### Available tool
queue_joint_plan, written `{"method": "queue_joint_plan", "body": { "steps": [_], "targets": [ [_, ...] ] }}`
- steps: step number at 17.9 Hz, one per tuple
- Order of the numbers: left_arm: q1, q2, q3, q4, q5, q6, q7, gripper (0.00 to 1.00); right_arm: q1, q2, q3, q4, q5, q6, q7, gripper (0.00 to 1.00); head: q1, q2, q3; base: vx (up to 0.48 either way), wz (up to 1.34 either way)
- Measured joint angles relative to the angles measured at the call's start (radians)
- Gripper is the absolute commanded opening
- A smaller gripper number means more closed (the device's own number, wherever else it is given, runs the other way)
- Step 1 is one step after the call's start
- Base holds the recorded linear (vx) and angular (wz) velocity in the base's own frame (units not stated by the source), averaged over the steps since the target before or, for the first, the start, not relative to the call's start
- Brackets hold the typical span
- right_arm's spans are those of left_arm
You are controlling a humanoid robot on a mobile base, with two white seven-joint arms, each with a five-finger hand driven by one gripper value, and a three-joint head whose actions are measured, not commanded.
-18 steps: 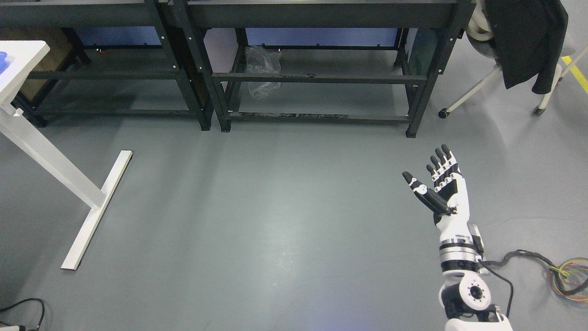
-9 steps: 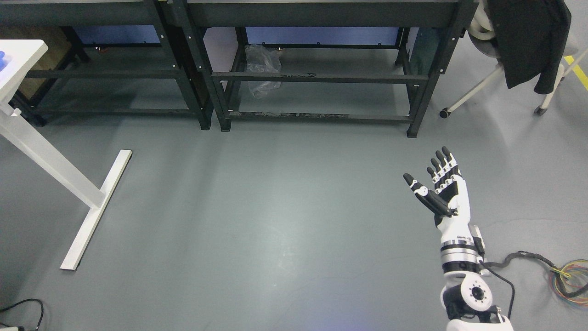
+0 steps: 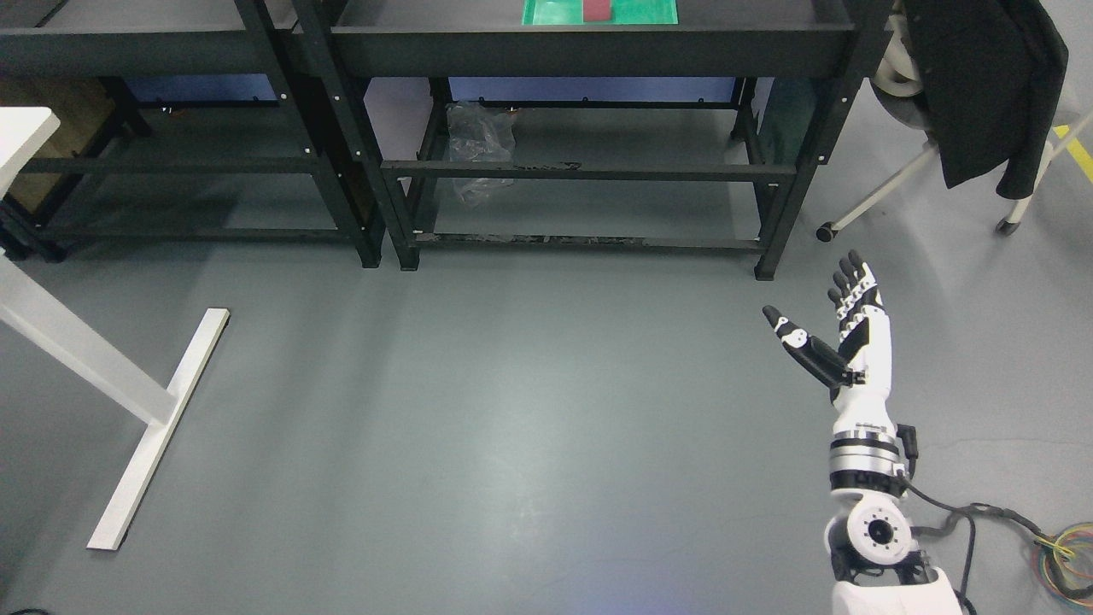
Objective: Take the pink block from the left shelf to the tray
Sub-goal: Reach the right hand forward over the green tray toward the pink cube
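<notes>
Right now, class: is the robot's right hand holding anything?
No: the right hand hangs over bare floor with its fingers spread and nothing in its palm.

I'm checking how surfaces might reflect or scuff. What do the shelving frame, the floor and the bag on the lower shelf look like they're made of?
Shelving frame: apparently black painted metal, matte, with visible fasteners at the joints. Floor: smooth grey coating, faintly glossy, showing soft light patches. Bag: thin clear plastic, crumpled, with shiny creases.

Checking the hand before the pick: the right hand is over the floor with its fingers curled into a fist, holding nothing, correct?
Not quite. The right hand is over the floor and holds nothing, but its fingers are spread open, not curled into a fist. The head view shows this.
</notes>
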Motion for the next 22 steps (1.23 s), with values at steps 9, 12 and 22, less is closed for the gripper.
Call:
{"method": "queue_joint_plan", "body": {
  "steps": [9, 12, 22],
  "targets": [
    [0.0, 0.0, 0.0, 0.0, 0.0, 0.0, 0.0, 1.0, -0.005, -0.001, 0.025, -0.036, 0.253, 0.075, -0.048, 0.99, 0.0, 0.0, 0.0, 0.207, 0.07],
    [0.0, 0.0, 0.0, 0.0, 0.0, 0.0, 0.0, 1.0, -0.01, -0.001, 0.055, -0.045, 0.343, 0.166, -0.052, 0.99, 0.0, 0.0, 0.0, 0.237, 0.23],
    [0.0, 0.0, 0.0, 0.0, 0.0, 0.0, 0.0, 1.0, -0.016, -0.016, 0.101, -0.079, 0.623, 0.226, -0.055, 0.99, 0.0, 0.0, 0.0, 0.297, 0.14]
  ]
}}
